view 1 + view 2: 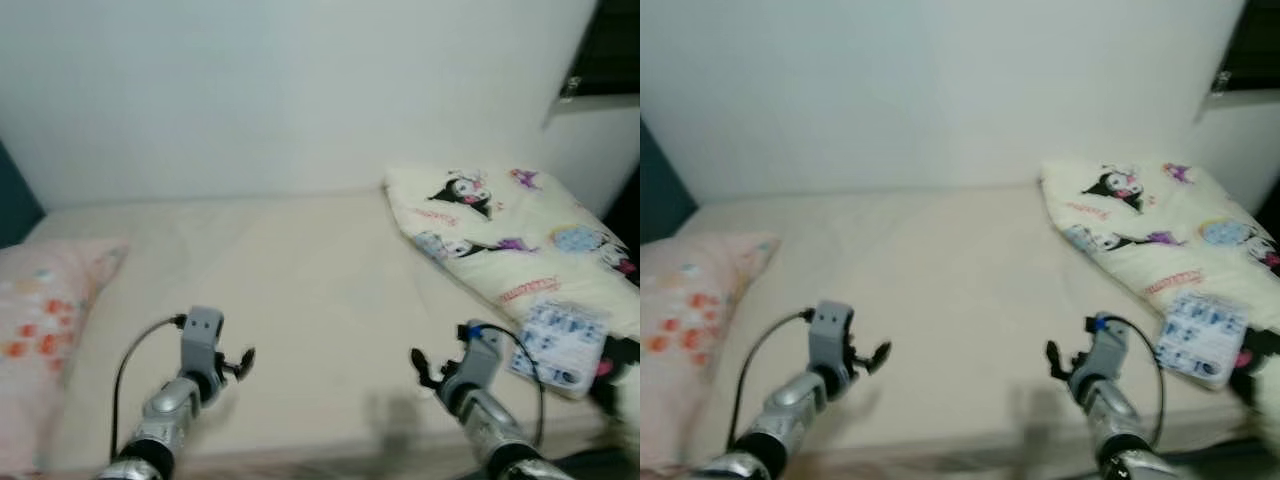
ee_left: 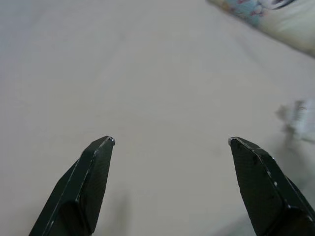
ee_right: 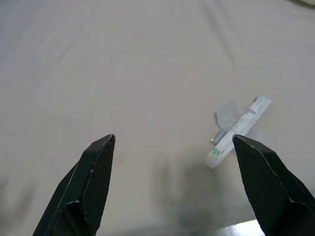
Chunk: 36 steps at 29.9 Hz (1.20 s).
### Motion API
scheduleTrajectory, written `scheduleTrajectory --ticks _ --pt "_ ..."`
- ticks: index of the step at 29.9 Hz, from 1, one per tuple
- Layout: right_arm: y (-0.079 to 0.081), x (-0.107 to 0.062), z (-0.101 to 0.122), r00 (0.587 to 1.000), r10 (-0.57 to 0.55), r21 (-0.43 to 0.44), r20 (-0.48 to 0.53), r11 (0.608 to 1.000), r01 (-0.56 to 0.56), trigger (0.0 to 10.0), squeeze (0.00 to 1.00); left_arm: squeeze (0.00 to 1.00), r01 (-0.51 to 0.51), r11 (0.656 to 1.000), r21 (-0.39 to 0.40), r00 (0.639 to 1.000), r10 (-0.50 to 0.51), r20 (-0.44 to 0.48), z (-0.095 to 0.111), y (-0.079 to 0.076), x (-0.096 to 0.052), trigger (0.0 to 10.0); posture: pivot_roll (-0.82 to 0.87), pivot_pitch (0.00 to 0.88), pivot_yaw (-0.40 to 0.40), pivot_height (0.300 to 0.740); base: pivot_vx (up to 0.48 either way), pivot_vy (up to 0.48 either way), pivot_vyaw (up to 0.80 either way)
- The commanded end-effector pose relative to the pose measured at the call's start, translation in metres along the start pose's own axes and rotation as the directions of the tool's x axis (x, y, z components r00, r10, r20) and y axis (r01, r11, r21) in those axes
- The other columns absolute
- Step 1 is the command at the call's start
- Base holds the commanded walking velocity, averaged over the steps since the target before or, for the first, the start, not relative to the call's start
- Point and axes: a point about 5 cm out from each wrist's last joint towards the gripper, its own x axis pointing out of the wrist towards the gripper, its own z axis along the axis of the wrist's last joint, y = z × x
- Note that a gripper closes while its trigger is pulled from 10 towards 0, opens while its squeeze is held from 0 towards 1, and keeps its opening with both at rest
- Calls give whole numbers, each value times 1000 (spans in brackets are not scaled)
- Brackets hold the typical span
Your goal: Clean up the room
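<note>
From the head views, a bed [image 1: 300, 290] with a cream sheet runs along a pale wall [image 1: 280, 90]; taking the bed as the landmark, a pink floral pillow [image 1: 45, 330] lies at its left end and a cream cartoon-print blanket [image 1: 500, 235] is bunched at its right end, reaching back to the wall. A blue-and-white printed packet [image 1: 558, 345] rests on the blanket's near edge, close to the bed's front right corner. The left gripper [image 1: 240, 362] and right gripper [image 1: 418, 366] both hover well above the bed's front edge, well apart from each other, with bare sheet between them. In the left wrist view, the left gripper's fingers [image 2: 83, 187] are spread wide over plain sheet with nothing between them; a corner of the blanket shows at the far side, and a small blurred pale scrap [image 2: 298, 118] lies on the sheet. In the right wrist view, the right gripper's fingers [image 3: 88, 187] are likewise spread wide and empty, and a small white wrapper [image 3: 236, 130] with green print lies flat on the sheet, near one fingertip but not touching it.
</note>
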Motion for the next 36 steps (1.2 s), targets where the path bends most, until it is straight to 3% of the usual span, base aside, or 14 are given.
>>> scheduleTrajectory --ticks 1,26,30,36 --pt "8 2 -1 1000 28 -11 -2 1000 -28 10000 0 0 12 1000 25 1000 -11 -25 -8 3 -5 10000 -71 0 -20 740 0 -480 750" --pt "1 2 1 999 -34 4 -24 999 34 10000 0 0 206 974 92 974 -213 71 12 -25 4 10000 -74 0 -27 740 0 -480 30" --pt "0 2 2 999 -43 11 -21 999 43 10000 0 0 214 971 109 972 -223 80 14 -27 4 10000 -79 0 -28 740 0 -480 -744" --pt "-1 2 3 998 -57 16 -19 998 57 10000 0 0 182 946 268 980 -196 28 12 -22 4 10000 -81 0 -28 740 0 -42 -117"
